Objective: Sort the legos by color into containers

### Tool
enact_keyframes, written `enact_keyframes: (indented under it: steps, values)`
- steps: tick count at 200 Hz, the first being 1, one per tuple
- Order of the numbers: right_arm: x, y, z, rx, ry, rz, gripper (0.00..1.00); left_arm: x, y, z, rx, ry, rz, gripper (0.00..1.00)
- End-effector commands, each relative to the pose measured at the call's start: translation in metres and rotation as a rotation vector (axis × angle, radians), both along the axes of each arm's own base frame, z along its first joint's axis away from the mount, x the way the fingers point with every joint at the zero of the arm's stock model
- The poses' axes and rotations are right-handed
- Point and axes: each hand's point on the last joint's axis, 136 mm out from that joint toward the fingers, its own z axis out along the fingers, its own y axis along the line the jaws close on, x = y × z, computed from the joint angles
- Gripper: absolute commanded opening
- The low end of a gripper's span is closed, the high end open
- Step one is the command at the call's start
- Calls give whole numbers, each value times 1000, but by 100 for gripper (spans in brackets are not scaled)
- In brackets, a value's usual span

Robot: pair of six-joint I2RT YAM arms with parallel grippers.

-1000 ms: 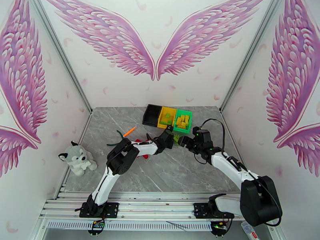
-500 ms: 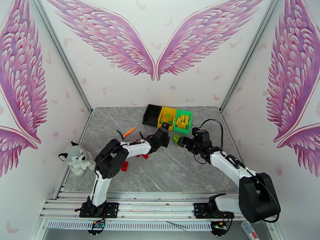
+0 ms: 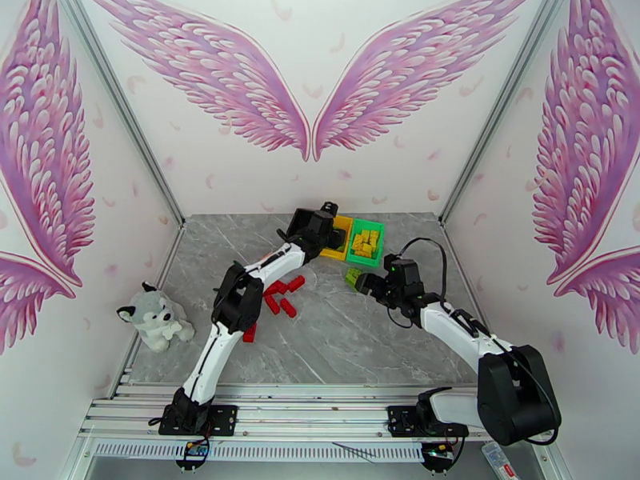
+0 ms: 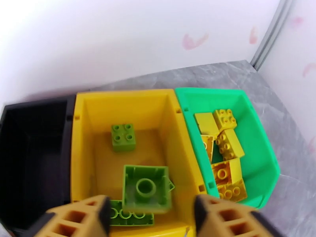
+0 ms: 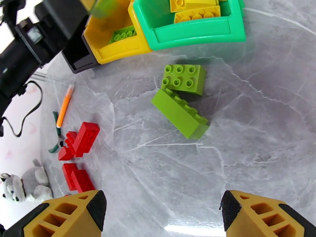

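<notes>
My left gripper [image 4: 152,216] hangs open over the yellow container [image 4: 85,115]. A light green lego [image 4: 147,188] sits underside up between its fingers, touching neither; three more green legos [image 4: 123,136] lie in that container. Yellow legos [image 4: 225,143] fill the green container [image 4: 260,155], and the black container [image 4: 31,155] looks empty. My right gripper [image 5: 162,214] is open above the table, near two green legos [image 5: 183,78] lying side by side. Red legos [image 5: 85,137] are scattered to the left. From above, the left gripper [image 3: 324,222] reaches the containers while the right gripper [image 3: 362,283] hovers by the green legos [image 3: 352,275].
Green-handled pliers [image 5: 63,111] lie left of the red legos. A plush husky [image 3: 156,318] sits at the table's left edge. One red lego [image 3: 250,334] lies apart near the left arm's elbow. The walls close in just behind the containers.
The left arm swung from mid-table back to the yellow container, and its gripper went from shut to open, letting go of a green lego. The right arm stayed put.
</notes>
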Motion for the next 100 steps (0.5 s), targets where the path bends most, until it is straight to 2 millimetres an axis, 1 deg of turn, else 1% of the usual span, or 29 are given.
enact_keyframes:
  steps: [1, 22, 30, 31, 33, 34, 36, 40, 42, 43, 45, 47, 49, 50, 61, 63, 65, 71, 74, 75, 79, 93, 100]
  values:
    - [9, -3, 5, -73, -23, 0, 83, -15, -5, 14, -11, 20, -38, 75]
    - [12, 0, -1, -131, -9, 21, 82, -35, -1, 37, -35, -22, -40, 77]
    - [13, 2, -4, -160, 0, 32, 81, -45, 1, 51, -56, -47, -43, 77]
    - [14, 2, -5, -165, 1, 34, 81, -47, 2, 49, -54, -45, -43, 78]
    - [14, 2, -5, -172, 1, 38, 81, -50, 3, 54, -60, -55, -43, 78]
    - [14, 3, -6, -177, 4, 39, 81, -52, 3, 52, -60, -53, -43, 78]
    - [15, 3, -6, -186, 5, 42, 80, -55, 5, 57, -68, -62, -43, 78]
    - [16, 4, -8, -203, 10, 48, 79, -61, 7, 60, -76, -69, -44, 78]
    - [16, 4, -9, -213, 13, 50, 79, -64, 8, 66, -85, -80, -42, 78]
    - [16, 4, -10, -216, 15, 50, 79, -65, 9, 64, -85, -79, -42, 78]
    - [17, 4, -11, -226, 19, 52, 79, -69, 11, 70, -95, -87, -41, 78]
    - [17, 5, -12, -235, 22, 55, 78, -73, 13, 69, -97, -87, -40, 78]
    - [18, 6, -13, -243, 23, 58, 78, -76, 14, 75, -107, -95, -40, 79]
    - [18, 6, -13, -247, 24, 59, 78, -78, 14, 74, -109, -95, -41, 79]
    - [21, 7, -18, -293, 33, 69, 77, -98, 26, 88, -153, -119, -34, 80]
    - [21, 8, -18, -302, 34, 74, 77, -102, 28, 87, -158, -118, -34, 80]
    - [22, 8, -19, -309, 36, 75, 77, -106, 31, 91, -170, -125, -34, 80]
    - [23, 9, -21, -331, 40, 84, 77, -120, 37, 93, -192, -134, -34, 81]
    - [24, 9, -22, -343, 42, 86, 77, -125, 40, 98, -207, -146, -34, 82]
    - [24, 10, -23, -346, 43, 88, 77, -128, 42, 93, -204, -139, -33, 82]
    - [25, 10, -23, -359, 44, 90, 77, -138, 48, 90, -214, -138, -29, 83]
    - [27, 13, -28, -395, 49, 108, 77, -167, 66, 91, -275, -146, -27, 85]
    - [29, 13, -30, -409, 52, 110, 77, -180, 75, 87, -301, -141, -20, 86]
